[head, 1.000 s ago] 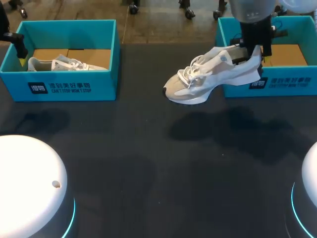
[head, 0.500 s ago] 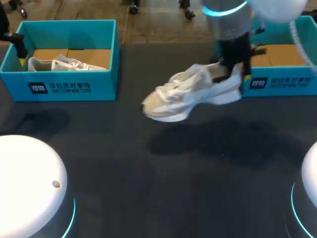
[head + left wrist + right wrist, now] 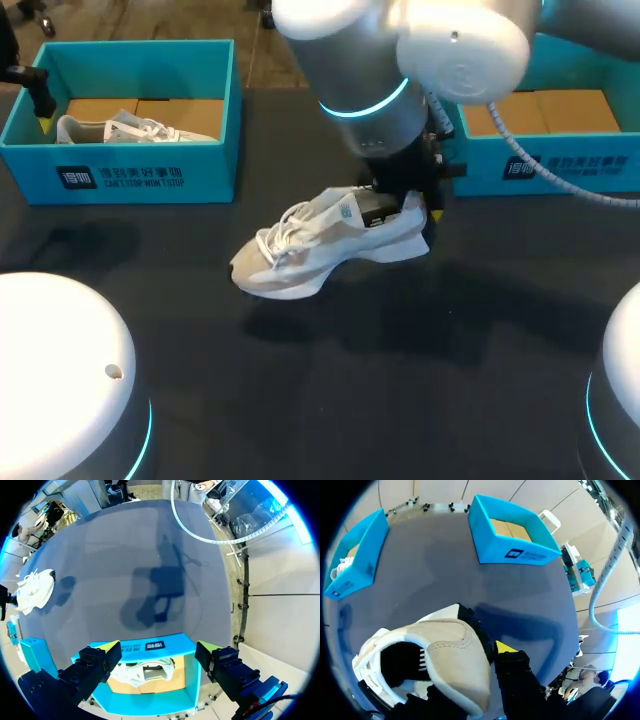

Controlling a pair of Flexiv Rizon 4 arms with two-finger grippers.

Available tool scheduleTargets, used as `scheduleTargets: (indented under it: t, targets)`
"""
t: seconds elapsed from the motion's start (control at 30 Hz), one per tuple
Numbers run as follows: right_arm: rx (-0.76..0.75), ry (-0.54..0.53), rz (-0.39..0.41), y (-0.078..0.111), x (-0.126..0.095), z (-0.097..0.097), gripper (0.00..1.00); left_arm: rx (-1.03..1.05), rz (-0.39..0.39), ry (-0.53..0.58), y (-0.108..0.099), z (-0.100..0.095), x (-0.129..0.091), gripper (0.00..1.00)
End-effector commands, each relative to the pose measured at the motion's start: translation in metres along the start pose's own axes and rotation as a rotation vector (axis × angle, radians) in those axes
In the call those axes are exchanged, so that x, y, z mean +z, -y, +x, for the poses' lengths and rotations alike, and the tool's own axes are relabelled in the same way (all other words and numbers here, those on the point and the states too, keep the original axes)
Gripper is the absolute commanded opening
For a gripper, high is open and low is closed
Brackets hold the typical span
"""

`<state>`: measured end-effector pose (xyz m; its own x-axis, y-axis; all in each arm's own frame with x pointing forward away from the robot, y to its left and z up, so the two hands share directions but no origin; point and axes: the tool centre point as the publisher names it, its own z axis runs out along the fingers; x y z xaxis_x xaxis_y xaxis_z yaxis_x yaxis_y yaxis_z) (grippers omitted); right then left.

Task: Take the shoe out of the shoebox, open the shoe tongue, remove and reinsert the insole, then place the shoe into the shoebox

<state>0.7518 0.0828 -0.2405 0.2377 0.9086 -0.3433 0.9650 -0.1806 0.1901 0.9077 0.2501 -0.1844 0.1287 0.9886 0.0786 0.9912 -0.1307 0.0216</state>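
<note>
Standing by the rig and looking down from above first: the right gripper (image 3: 408,205) is clamping the heel of the shoe (image 3: 320,245). Over the last second it has been carrying the shoe out over the front wall of the right shoebox (image 3: 560,165) and down toward the middle of the worktop (image 3: 400,400). The toe is now dipping lowest, with its shadow sitting right under it (whether the sole is already touching I cannot tell). The left shoebox (image 3: 140,170) is staying put, with a second shoe (image 3: 120,130) lying inside.

Looking out from the left wrist, the left gripper (image 3: 157,647) is hanging over that left shoebox with its fingers standing wide apart and holding nothing. The second shoe is lying directly under it, and the carried shoe is showing small, far off across the worktop.

Looking out from the right wrist, the heel collar is sitting pinched in the gripper. One yellow tip is pressing on the outside of the heel while the other finger is hidden inside the opening. Both boxes are lying well ahead.

To my eye, the taking-out step is all but finishing. The shoe wants setting flat before the tongue can be opened, and the left arm is waiting well away from it.
</note>
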Motion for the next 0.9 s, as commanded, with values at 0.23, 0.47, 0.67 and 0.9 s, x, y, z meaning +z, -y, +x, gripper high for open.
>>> scheduleTargets:
  t: [0.23,0.47,0.67,0.9]
  targets:
    - [-0.008,0.04,0.041,-0.003,0.0,0.009,0.0,0.001,-0.003,-0.002,0.001,0.0,0.0,1.0]
    - [-0.024,0.073,0.107,0.03,0.012,0.041,0.0,0.001,-0.003,-0.002,0.001,0.0,0.0,1.0]
    - [-0.027,0.013,0.12,0.055,0.015,0.058,0.0,0.001,-0.003,-0.002,0.001,0.0,0.0,1.0]
    - [-0.027,0.013,0.12,0.055,0.015,0.058,0.0,0.001,-0.003,-0.002,0.001,0.0,0.0,1.0]
